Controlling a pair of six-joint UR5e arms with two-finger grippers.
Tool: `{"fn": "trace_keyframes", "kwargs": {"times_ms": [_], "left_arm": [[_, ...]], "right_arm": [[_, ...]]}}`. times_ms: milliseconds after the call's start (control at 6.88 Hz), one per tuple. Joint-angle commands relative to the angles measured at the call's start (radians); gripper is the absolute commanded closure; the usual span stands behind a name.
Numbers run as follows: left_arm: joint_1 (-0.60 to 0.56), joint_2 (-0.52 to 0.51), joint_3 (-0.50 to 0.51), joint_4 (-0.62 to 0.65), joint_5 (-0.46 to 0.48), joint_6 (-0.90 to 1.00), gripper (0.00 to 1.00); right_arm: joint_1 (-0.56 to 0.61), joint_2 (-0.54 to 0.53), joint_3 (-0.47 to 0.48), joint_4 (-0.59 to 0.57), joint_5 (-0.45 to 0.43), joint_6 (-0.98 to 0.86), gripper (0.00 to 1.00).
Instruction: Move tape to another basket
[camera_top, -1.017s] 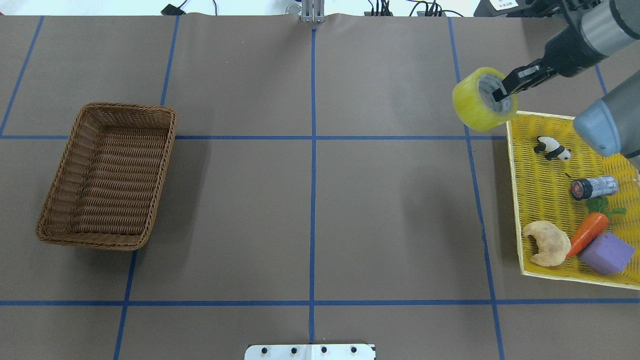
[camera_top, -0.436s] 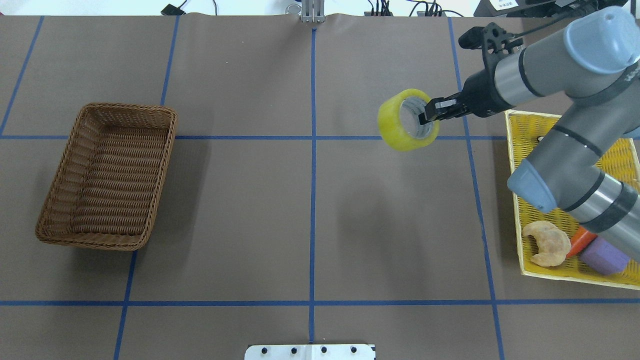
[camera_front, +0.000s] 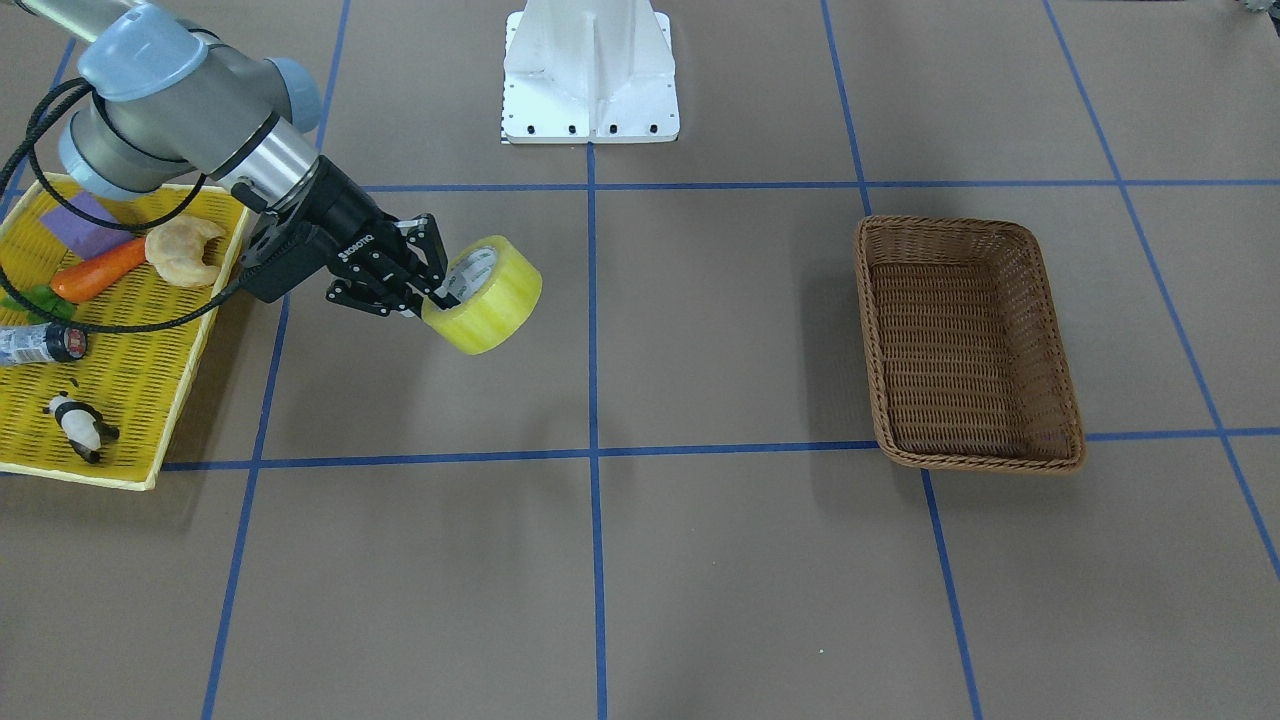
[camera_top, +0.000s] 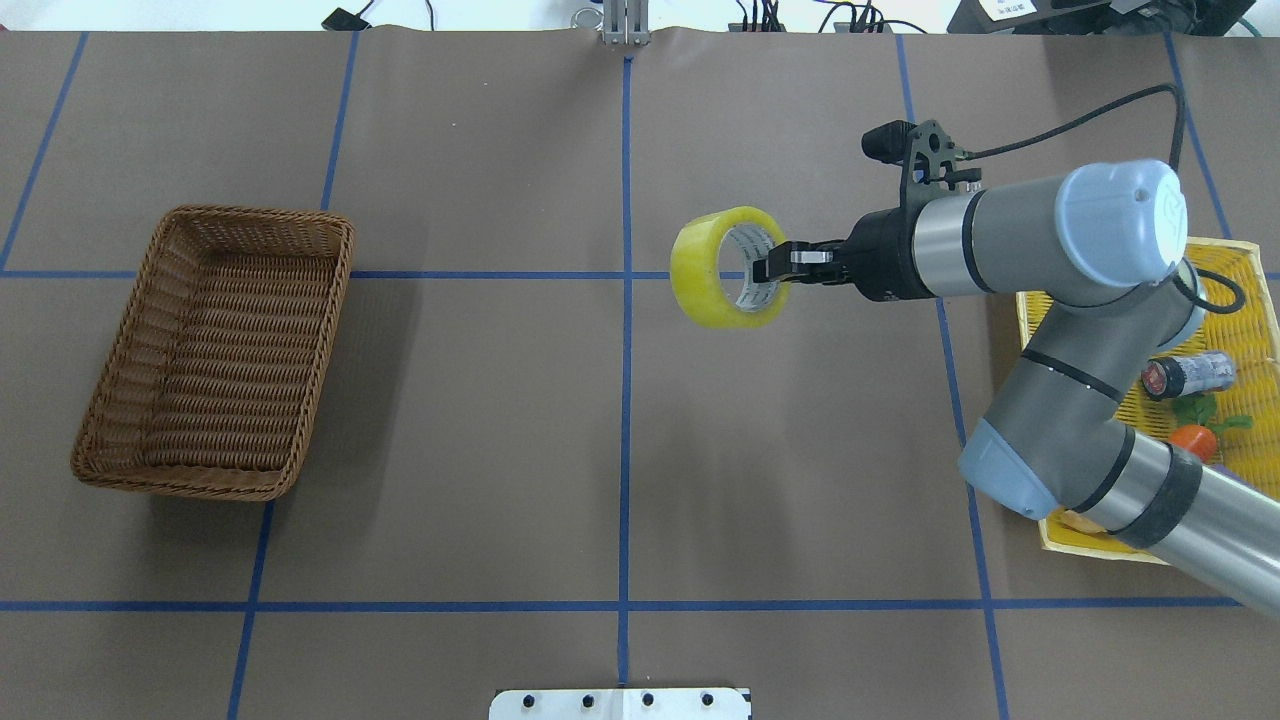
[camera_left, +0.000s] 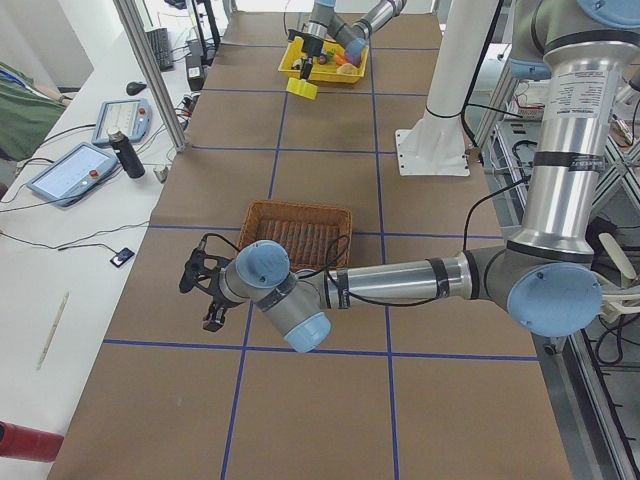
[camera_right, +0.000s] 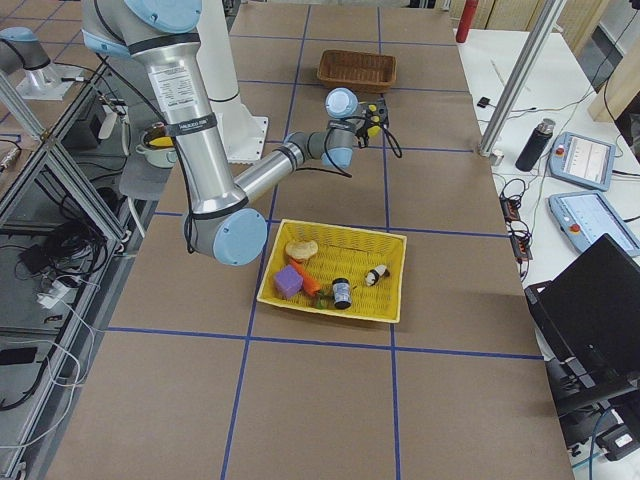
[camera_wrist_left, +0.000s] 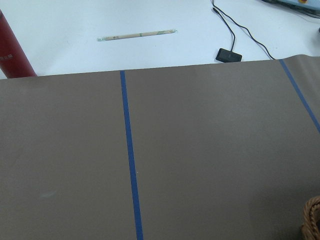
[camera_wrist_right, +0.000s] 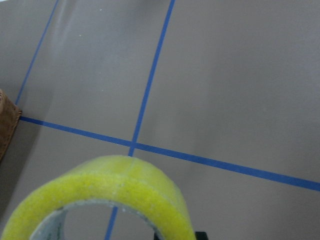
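The yellow tape (camera_top: 705, 275) hangs in the air just right of the table's centre line, its grey-white core facing the arm. My right gripper (camera_top: 765, 270) is shut on the roll's wall, one finger inside the core. The tape also shows in the front view (camera_front: 495, 300) and fills the bottom of the right wrist view (camera_wrist_right: 115, 185). The brown wicker basket (camera_top: 330, 300) sits empty at the far left, well away from the tape. My left gripper (camera_left: 205, 290) shows only in the exterior left view, near the basket (camera_left: 298, 232); it is open.
A flat yellow mesh tray (camera_top: 1235, 300) at the right edge holds a bottle (camera_top: 1190, 373), a carrot (camera_front: 95, 272), a croissant (camera_front: 185, 250), a purple block (camera_front: 80, 222) and a toy panda (camera_front: 75, 425). The robot's white base (camera_front: 590, 70) stands at the table's near edge.
My right arm has swung left with the tape, from above the tray's far corner to just right of the centre line. The basket has not moved.
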Motion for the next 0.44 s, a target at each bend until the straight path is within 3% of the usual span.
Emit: {"fn": "trace_keyframes", "kwargs": {"times_ms": [0,291], "left_arm": [[0.002,-0.002,-0.005,-0.124,-0.010,-0.215,0.02],[0.049,-0.006,-0.013,-0.299,-0.051,-0.495,0.02]], "right_arm": [[-0.084,0.002,-0.001,0.150,-0.136,0.142,1.00],[-0.179,0.020,0.000,0.272,-0.261,0.244,1.00]]}}
